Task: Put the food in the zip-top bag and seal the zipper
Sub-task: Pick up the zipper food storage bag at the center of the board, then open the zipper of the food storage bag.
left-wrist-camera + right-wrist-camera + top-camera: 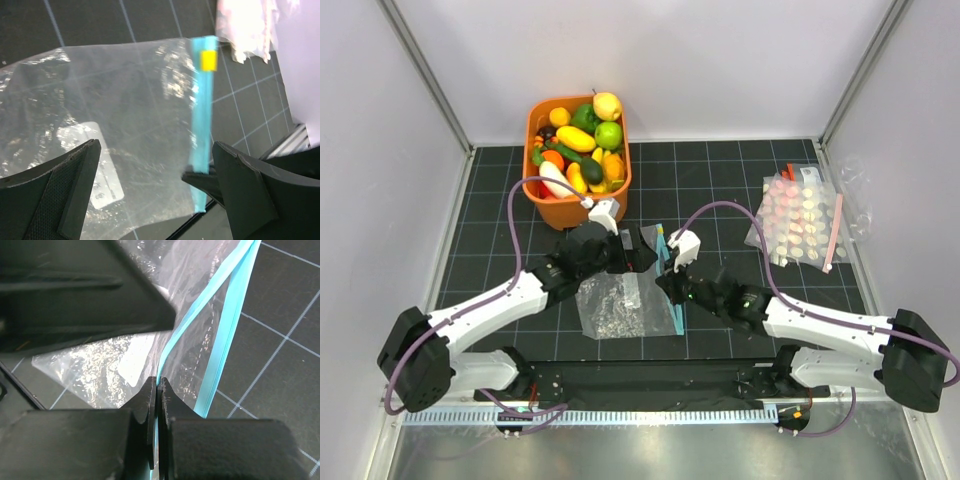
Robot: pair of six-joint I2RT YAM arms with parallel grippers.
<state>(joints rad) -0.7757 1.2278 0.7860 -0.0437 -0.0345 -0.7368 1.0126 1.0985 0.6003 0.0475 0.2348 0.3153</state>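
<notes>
The zip-top bag [620,305] is held up off the black mat at its zipper edge and holds no food. Its teal zipper [670,275] runs along its right edge. My right gripper [157,390] is shut on one teal zipper strip, and the other strip [230,330] stands apart from it. My left gripper [155,175] hangs open above the bag [125,110], one finger on each side, touching nothing. A yellow tab [208,60] sits at the zipper's far end. The food [582,150], including a lemon [607,104] and a green apple [608,134], fills the orange basket [620,190].
Crinkled clear packs with pink dots [800,225] lie at the right of the mat. The orange basket stands at the back, left of centre. White walls enclose the mat on three sides. A metal rail [640,415] runs along the near edge.
</notes>
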